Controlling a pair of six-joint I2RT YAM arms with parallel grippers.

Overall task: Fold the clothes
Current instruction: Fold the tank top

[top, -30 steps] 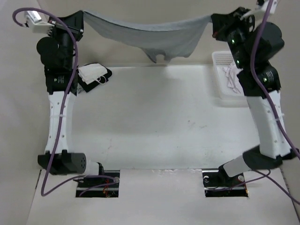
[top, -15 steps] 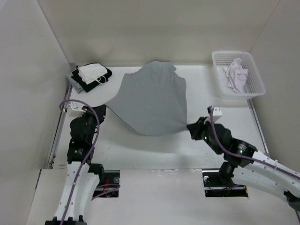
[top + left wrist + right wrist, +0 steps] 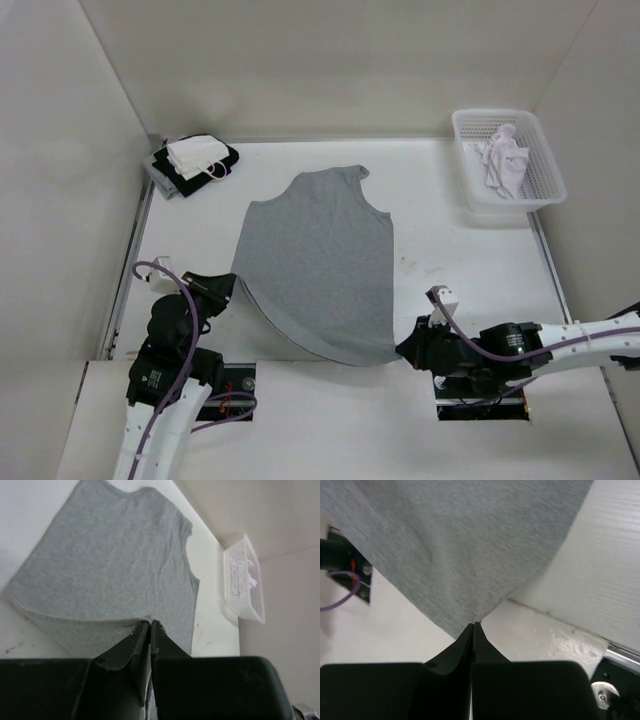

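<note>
The grey T-shirt (image 3: pixel 320 250) lies spread down the middle of the table, collar at the far end, hem toward the arms. My left gripper (image 3: pixel 233 288) is shut on the hem's left corner near the table's front left. In the left wrist view the shirt (image 3: pixel 110 565) stretches away from my closed left gripper (image 3: pixel 150 624). My right gripper (image 3: pixel 403 352) is shut on the hem's right corner at the front edge. The right wrist view shows the cloth (image 3: pixel 460 545) pinched in my right gripper (image 3: pixel 473 625) and lifted off the table.
A black-and-white stack of clothes (image 3: pixel 193 163) sits at the far left corner. A white basket (image 3: pixel 505 160) holding a white garment stands at the far right, also seen as the basket (image 3: pixel 242 580) from the left wrist. Walls enclose three sides of the table.
Both arms pulled back from the far raised position to the near edge, drawing the shirt down and toward the bases. It now lies mostly flat on the table.
</note>
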